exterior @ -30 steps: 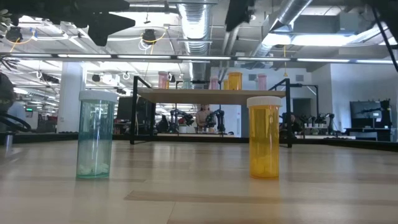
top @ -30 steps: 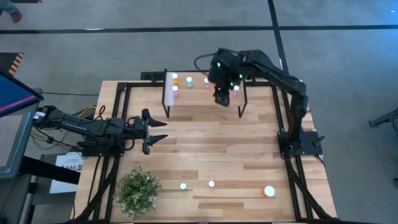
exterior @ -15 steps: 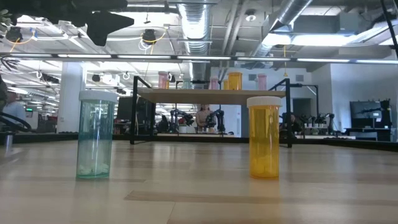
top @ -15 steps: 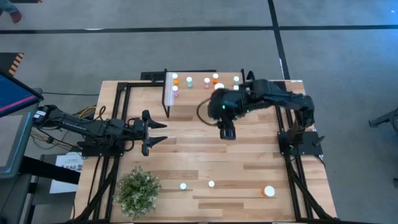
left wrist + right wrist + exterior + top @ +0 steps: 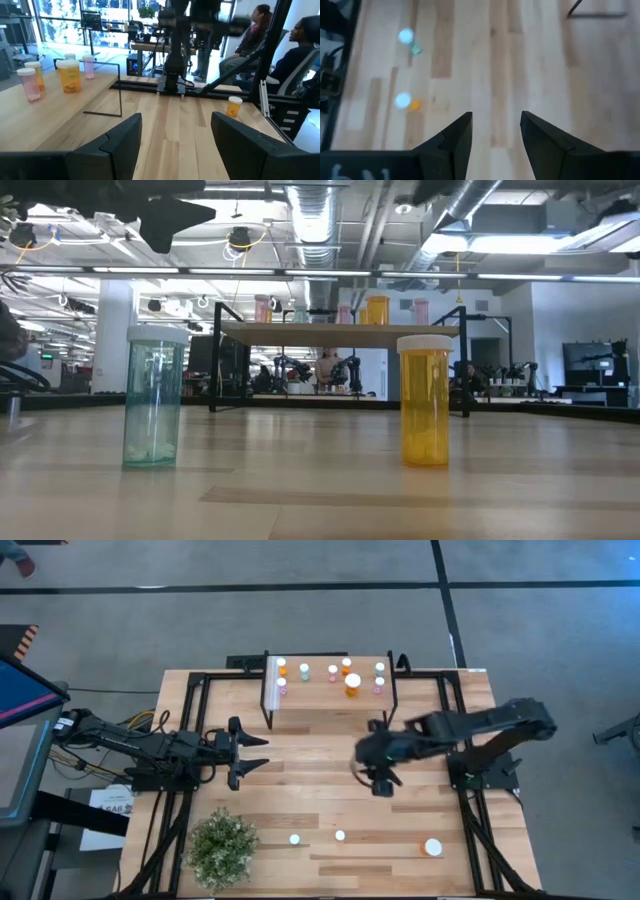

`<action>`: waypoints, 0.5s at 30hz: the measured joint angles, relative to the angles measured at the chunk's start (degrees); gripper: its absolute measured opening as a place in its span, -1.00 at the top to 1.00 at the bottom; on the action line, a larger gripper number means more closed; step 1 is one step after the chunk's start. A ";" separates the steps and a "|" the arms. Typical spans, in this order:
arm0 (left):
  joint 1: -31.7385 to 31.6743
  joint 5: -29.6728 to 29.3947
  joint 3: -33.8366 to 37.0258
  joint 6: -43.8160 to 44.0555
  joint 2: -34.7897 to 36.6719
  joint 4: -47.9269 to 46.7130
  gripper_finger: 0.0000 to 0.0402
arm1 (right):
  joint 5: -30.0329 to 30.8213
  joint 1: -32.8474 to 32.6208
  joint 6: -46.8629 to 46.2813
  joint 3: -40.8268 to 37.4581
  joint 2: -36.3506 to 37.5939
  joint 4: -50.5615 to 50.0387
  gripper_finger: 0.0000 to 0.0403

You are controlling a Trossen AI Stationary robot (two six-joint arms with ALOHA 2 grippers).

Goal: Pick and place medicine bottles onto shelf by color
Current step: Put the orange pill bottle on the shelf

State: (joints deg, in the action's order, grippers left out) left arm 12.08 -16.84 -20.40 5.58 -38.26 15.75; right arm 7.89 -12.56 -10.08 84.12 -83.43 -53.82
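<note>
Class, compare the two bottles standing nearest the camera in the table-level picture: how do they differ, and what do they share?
The teal bottle has a pale blue-green see-through body; the orange bottle has an amber one. Both bottles' caps are plain white. The teal bottle stands towards the picture's left, the orange bottle right of centre. Both stand upright on the table, capped, and look similar in size.

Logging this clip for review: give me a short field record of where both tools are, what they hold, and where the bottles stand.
left tool: open, empty, waiting over the table's left side
right tool: open, empty, over mid-table in front of the shelf
bottles on shelf: eight, including a larger orange bottle
bottles on table: three along the front edge, a pale green bottle, a small orange bottle, and a large orange bottle
other: potted plant at front left
</note>
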 joint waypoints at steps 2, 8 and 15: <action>0.00 0.00 0.00 -0.18 0.01 0.57 -0.13 | -0.03 -1.71 -3.02 -7.01 4.06 3.57 0.07; 0.00 -0.03 0.00 -0.35 0.00 0.57 -0.13 | -0.13 -6.90 -14.51 -19.52 12.06 5.60 0.06; 0.02 -0.03 0.00 -0.32 0.02 0.55 -0.13 | -0.48 -14.57 -30.19 -21.55 13.30 -1.82 0.07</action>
State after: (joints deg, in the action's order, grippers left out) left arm 12.10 -16.86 -20.40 5.26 -38.24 16.30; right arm 7.41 -27.13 -40.27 62.57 -70.13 -55.65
